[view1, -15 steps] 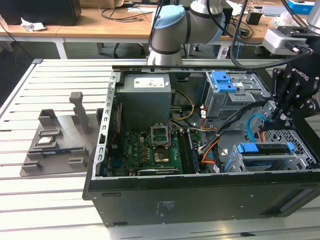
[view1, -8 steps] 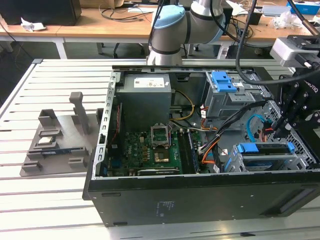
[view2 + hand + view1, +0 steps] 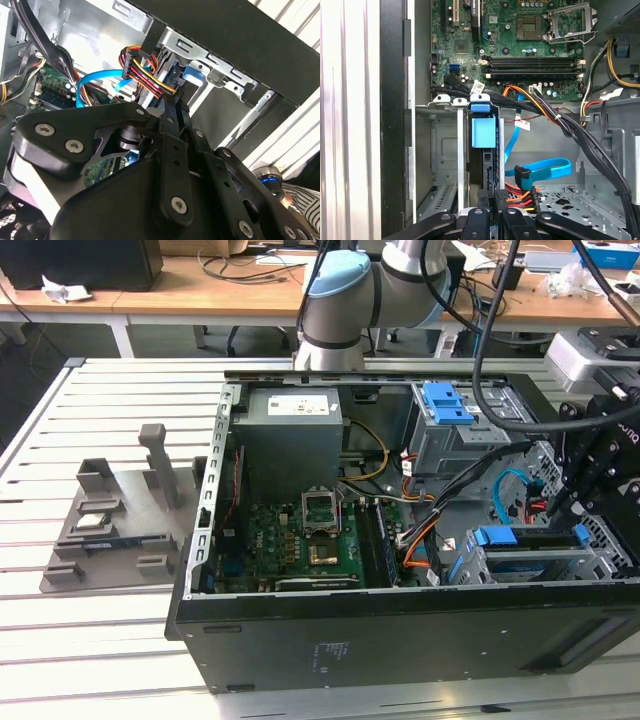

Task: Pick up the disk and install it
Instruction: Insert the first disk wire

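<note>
step: seating the disk (image 3: 482,165) in its bay, lower centre of the first wrist view | gripper (image 3: 492,210) fingers clamped together on its edge | advice: push straight along the cage rails, keeping cables (image 3: 540,107) clear.

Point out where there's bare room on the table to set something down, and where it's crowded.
Bare slats of the table lie in front of the grey fixture and beside the computer case, at the exterior view's left. Inside the case it is crowded: motherboard, cables, drive cage and the gripper.
</note>
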You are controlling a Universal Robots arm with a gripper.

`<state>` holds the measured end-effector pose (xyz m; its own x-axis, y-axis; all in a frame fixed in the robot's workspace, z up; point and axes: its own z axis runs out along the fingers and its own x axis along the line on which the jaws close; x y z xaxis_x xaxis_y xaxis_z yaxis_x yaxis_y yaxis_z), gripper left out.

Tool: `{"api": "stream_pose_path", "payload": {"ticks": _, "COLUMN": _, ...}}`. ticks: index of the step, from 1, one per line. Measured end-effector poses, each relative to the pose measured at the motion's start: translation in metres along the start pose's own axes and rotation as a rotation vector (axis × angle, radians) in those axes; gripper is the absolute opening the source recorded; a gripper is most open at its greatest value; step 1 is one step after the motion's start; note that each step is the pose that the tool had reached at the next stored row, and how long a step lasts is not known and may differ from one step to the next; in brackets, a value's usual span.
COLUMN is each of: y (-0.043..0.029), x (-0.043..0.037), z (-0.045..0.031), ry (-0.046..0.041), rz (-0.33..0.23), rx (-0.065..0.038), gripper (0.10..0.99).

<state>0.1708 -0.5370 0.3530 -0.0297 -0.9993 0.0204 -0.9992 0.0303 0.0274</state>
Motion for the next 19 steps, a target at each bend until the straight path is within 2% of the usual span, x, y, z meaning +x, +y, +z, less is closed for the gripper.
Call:
{"api": "stream_pose_path", "payload": {"ticks": 7, "y": 0.0012, "x": -0.0017, "z": 0.0054, "ry": -0.0005, "rz": 0.0, "rx": 0.0, "gripper": 0.165}}
{"api": "stream_pose_path", "payload": {"ticks": 19, "y": 0.0033, "x": -0.0021, "z": 0.0086, "ry": -0.0015, "rz": 0.0, "rx": 0.0, "gripper": 0.165}}
